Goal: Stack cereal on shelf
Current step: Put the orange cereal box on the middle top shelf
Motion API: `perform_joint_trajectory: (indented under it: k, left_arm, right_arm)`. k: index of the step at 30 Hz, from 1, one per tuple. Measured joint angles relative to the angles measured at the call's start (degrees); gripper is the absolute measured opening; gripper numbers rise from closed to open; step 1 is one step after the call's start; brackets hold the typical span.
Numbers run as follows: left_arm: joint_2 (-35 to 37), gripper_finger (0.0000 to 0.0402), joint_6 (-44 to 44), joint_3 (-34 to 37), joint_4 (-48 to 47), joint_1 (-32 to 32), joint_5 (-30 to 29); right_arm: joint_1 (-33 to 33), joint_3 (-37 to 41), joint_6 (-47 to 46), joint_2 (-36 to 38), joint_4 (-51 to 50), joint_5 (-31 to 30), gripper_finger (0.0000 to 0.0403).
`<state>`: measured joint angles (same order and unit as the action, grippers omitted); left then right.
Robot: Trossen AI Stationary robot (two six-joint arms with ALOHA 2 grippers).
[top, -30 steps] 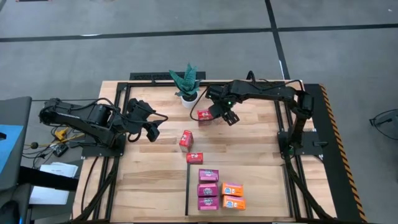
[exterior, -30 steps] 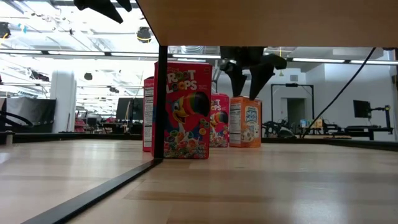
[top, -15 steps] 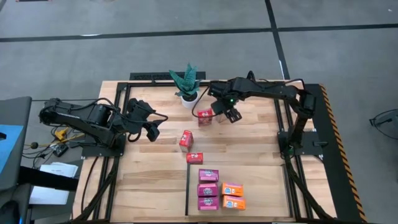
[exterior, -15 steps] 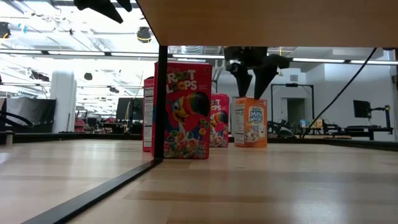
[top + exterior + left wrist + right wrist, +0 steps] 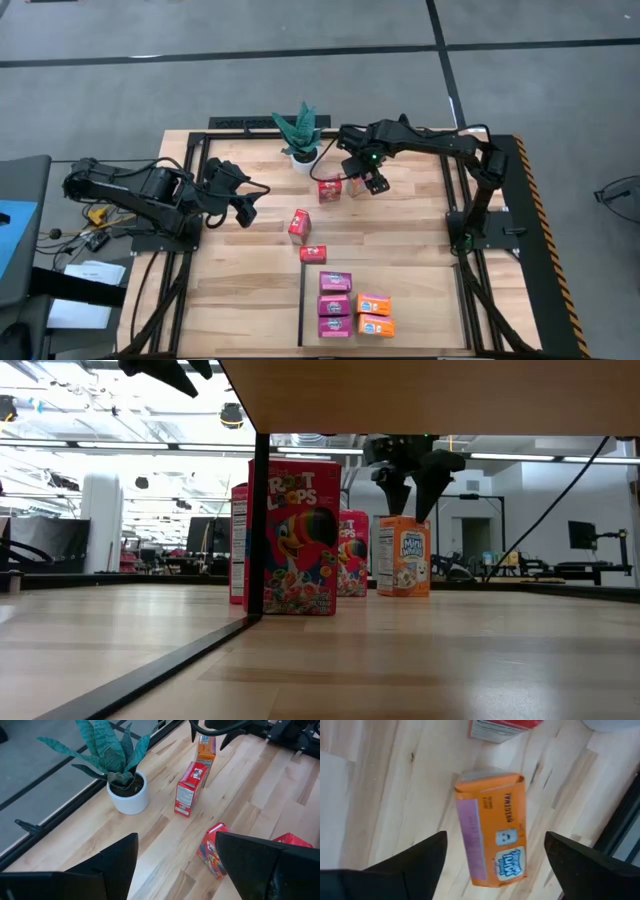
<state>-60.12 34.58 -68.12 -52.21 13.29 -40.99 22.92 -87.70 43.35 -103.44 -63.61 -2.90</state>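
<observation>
Cereal: 1 orange box stands upright directly beneath the right gripper, its long axis vertical, between the spread, empty fingers and touching neither. A red box stands just beside. The left gripper, also spread, waits well apart.

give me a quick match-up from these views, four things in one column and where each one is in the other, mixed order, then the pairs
Things:
1. right gripper
2. left gripper
3. potted plant
4. magenta boxes

Places:
A. on the shelf, beside two orange boxes
B. at the table's back edge
C. open above the upright orange box
D. open at the table's left side, away from the boxes

Pairs: 1-C, 2-D, 3-B, 4-A
</observation>
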Motion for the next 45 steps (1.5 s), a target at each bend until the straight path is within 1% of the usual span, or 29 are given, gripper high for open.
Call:
perform_joint_trajectory:
  k: [2,5,14,23,28,37,45]
  left_arm:
    - [0.00,0.0255,-0.02,0.00,0.00,0.00,-0.01]
    - [0.00,0.0255,-0.02,0.00,0.00,-0.01,-0.03]
    - [0.00,0.0255,0.05,0.00,0.00,-0.02,0.02]
    - [0.00,0.0255,-0.26,0.00,0.00,0.00,-0.01]
    - [0.00,0.0255,-0.19,0.00,0.00,0.00,0.02]
    - [0.00,0.0255,-0.22,0.00,0.00,-0.01,0.02]
    - [0.00,0.0255,-0.23,0.00,0.00,0.00,0.03]
  right_arm:
    - [0.03,0.00,0.02,0.00,0.18,0.09,0.0371]
    - [0.59,0.08,0.46,-0.01,0.26,0.23,0.0369]
    - [1.13,5.29,0.42,-0.11,2.73,1.21,0.0341]
    - [1.01,5.38,0.13,-0.08,2.61,0.81,0.0310]
    - [0.35,5.38,0.18,-0.06,2.60,-0.28,0.0289]
    - [0.33,5.38,-1.30,0.00,2.22,-0.40,0.0254]
    - [0.33,5.38,-1.65,0.00,1.01,-0.42,0.0196]
